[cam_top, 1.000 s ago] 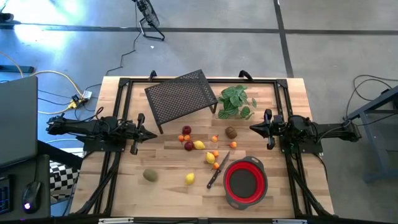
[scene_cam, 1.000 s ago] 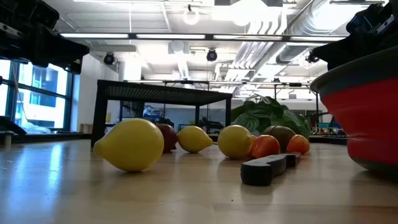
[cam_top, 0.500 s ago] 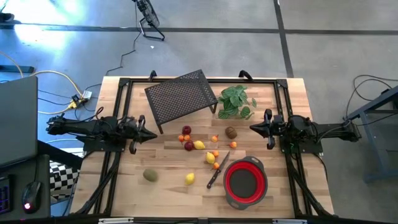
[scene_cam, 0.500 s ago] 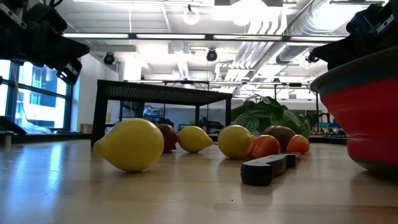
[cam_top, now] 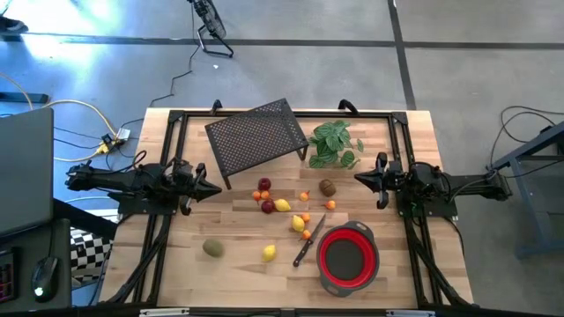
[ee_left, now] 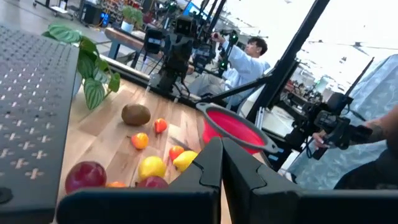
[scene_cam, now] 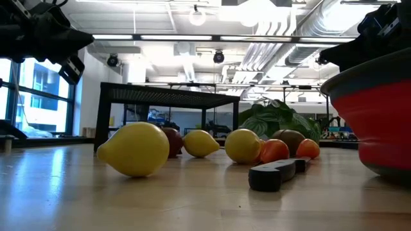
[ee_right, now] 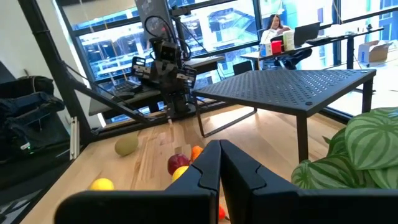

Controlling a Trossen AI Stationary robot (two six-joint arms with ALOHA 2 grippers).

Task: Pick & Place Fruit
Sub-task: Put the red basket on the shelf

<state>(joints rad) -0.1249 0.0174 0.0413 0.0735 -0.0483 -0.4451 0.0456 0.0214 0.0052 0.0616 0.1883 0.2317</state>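
Left claw [cam_top: 211,188] shifted; lemons [cam_top: 282,205] three.

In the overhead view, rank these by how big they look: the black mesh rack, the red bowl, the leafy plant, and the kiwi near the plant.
Largest to smallest in the high view:
1. black mesh rack
2. red bowl
3. leafy plant, close behind the bowl
4. kiwi, clearly the smallest
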